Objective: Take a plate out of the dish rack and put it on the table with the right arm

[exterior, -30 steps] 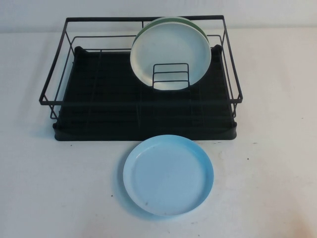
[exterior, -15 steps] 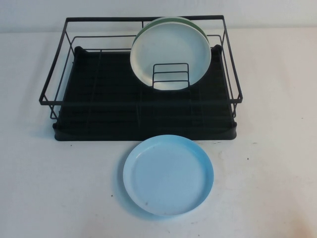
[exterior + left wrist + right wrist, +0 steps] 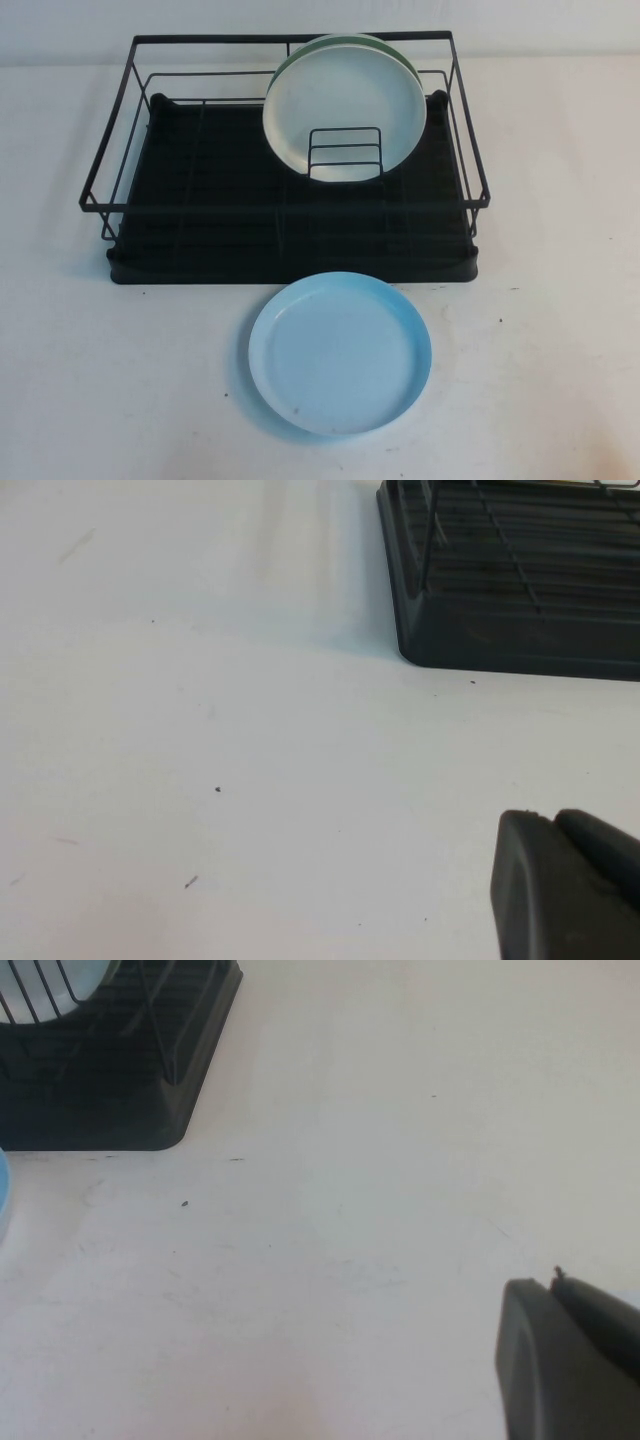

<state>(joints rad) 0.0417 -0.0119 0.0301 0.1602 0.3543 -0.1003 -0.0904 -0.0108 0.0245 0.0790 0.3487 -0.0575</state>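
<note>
Table [image 3: 560,300] white (specked); both claws [image 3: 565,885] [image 3: 570,1360] above.

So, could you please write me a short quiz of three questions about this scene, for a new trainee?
1. True or false: the light blue plate lies flat on the table, outside the dish rack.
2. How many plates stand upright in the rack? A) none B) two C) four
3. Fill in: the left gripper and the right gripper both hang over bare ____.

Key: 1 true. 2 B: a whitish plate in front, a green-rimmed plate behind it. 3 table; neither gripper is holding anything visible.
</note>
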